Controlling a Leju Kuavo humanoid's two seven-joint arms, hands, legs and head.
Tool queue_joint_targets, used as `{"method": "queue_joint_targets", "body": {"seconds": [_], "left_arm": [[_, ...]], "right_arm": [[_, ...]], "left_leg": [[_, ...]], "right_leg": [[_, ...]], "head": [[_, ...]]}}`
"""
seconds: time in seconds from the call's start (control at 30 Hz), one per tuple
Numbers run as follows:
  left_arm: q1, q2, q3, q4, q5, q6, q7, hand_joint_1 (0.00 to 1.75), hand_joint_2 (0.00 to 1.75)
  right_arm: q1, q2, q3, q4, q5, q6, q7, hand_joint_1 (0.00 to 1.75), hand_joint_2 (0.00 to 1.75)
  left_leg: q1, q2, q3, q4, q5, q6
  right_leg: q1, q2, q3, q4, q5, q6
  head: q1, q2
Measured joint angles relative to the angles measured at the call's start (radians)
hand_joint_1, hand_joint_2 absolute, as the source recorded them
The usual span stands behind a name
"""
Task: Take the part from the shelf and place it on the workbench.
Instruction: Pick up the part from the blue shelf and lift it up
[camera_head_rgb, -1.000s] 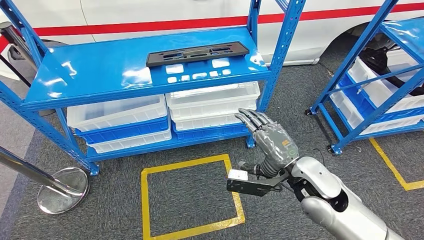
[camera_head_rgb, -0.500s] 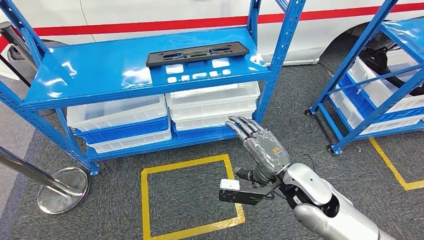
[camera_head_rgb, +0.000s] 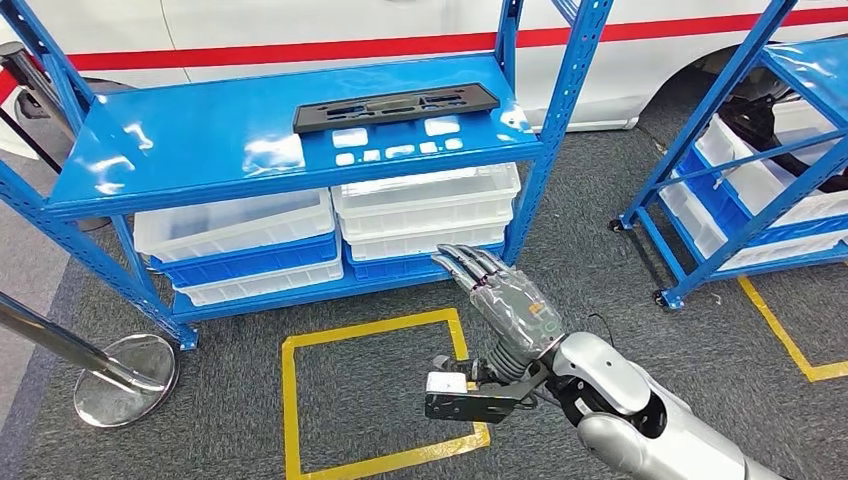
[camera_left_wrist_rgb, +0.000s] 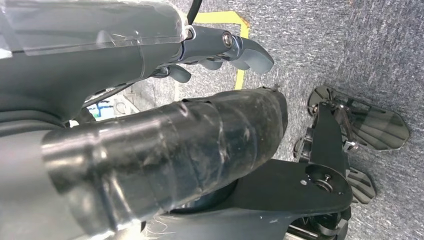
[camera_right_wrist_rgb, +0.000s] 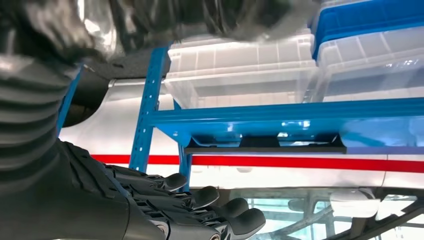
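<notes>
Reach not yet made: part on shelf, my hands hold nothing.

The blue steel shelf (camera_head_rgb: 180, 150) carries the long black slotted plastic part (camera_head_rgb: 395, 105) flat on its top deck, well apart from my right hand (camera_head_rgb: 505, 300), whose fingers are extended, slightly parted and empty. My left hand (camera_left_wrist_rgb: 220, 47) hangs low, fingers loosely apart. I judge the reach should rise between the blue uprights, clear of the deck's front edge; open deck lies left of the part.

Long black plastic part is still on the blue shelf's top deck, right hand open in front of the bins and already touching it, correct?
Not quite. The long black plastic part does lie on the blue shelf's top deck, and the right hand is open in front of the clear bins, but it is not touching the part: the head view shows it well below and apart.
</notes>
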Motion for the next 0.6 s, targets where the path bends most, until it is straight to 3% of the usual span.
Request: {"method": "queue_joint_targets", "body": {"seconds": [0.1,0.17,0.27,0.3,0.33,0.37,0.43,0.47,0.5,0.6], "left_arm": [[0.0,0.002,-0.002,0.0,-0.002,0.0,0.001,0.0,0.0],[-0.001,0.002,-0.002,0.0,-0.002,0.0,0.001,0.0,0.0],[-0.003,0.002,-0.003,0.0,-0.002,-0.001,0.001,0.0,0.0],[-0.003,0.002,-0.003,0.0,-0.002,-0.001,0.001,0.0,0.0],[-0.002,0.002,-0.003,0.0,-0.002,-0.001,0.001,0.0,0.0],[-0.002,0.002,-0.003,0.0,-0.002,-0.001,0.001,0.0,0.0],[-0.003,0.003,-0.003,0.0,-0.004,-0.001,0.002,0.0,0.0],[-0.003,0.004,-0.003,0.0,-0.006,-0.002,0.003,0.0,0.0],[-0.003,0.004,-0.004,0.0,-0.007,-0.002,0.004,0.0,0.0],[-0.001,0.005,-0.005,0.001,-0.008,-0.002,0.006,0.0,0.0]], "right_arm": [[-0.002,0.0,0.006,-0.007,-0.002,0.002,0.0,0.0,0.0],[-0.005,0.0,0.007,-0.012,-0.003,0.001,0.0,0.0,0.0],[-0.005,0.0,0.008,-0.013,-0.003,0.001,0.001,0.0,0.0],[-0.004,0.0,0.009,-0.012,-0.003,0.002,0.001,0.0,0.0],[-0.004,0.0,0.01,-0.012,-0.003,0.002,0.001,0.0,0.0],[-0.004,0.0,0.011,-0.013,-0.004,0.001,0.003,0.0,0.0],[0.01,0.0,0.011,-0.018,0.004,-0.013,0.027,0.0,0.0],[0.027,0.001,0.011,-0.027,0.014,-0.028,0.049,0.0,0.0],[0.049,0.002,0.013,-0.039,0.028,-0.045,0.073,0.0,0.0],[0.1,0.006,0.026,-0.077,0.055,-0.079,0.117,0.0,0.0]], "left_leg": [[0.003,0.001,0.002,-0.009,0.006,0.009],[0.011,0.003,0.009,-0.027,0.017,0.021],[0.014,0.004,0.01,-0.035,0.023,0.027],[0.015,0.004,0.01,-0.034,0.022,0.026],[0.017,0.003,0.011,-0.032,0.02,0.024],[0.02,0.002,0.013,-0.029,0.017,0.019],[0.028,0.0,0.017,-0.02,0.004,0.003],[0.03,-0.003,0.018,-0.013,-0.002,-0.006],[0.029,-0.005,0.016,-0.008,-0.007,-0.015],[0.027,-0.003,0.014,-0.007,-0.013,-0.034]], "right_leg": [[0.0,0.0,0.001,-0.003,0.002,0.007],[-0.001,0.004,-0.012,0.025,-0.018,0.015],[-0.011,0.011,-0.103,0.202,-0.099,0.03],[-0.017,0.011,-0.132,0.253,-0.11,0.035],[-0.023,0.011,-0.146,0.271,-0.101,0.04],[-0.028,0.011,-0.14,0.247,-0.072,0.044],[-0.035,0.005,-0.087,0.124,0.003,0.054],[-0.034,0.002,-0.061,0.066,0.023,0.054],[-0.031,0.001,-0.047,0.032,0.029,0.05],[-0.024,0.007,-0.049,0.026,0.017,0.021]], "head": [[0.0,0.0],[0.0,0.0],[0.001,0.0],[0.001,0.0],[0.001,0.0],[0.001,0.0],[0.002,0.0],[0.004,0.0],[0.006,0.0],[0.006,0.0]]}}
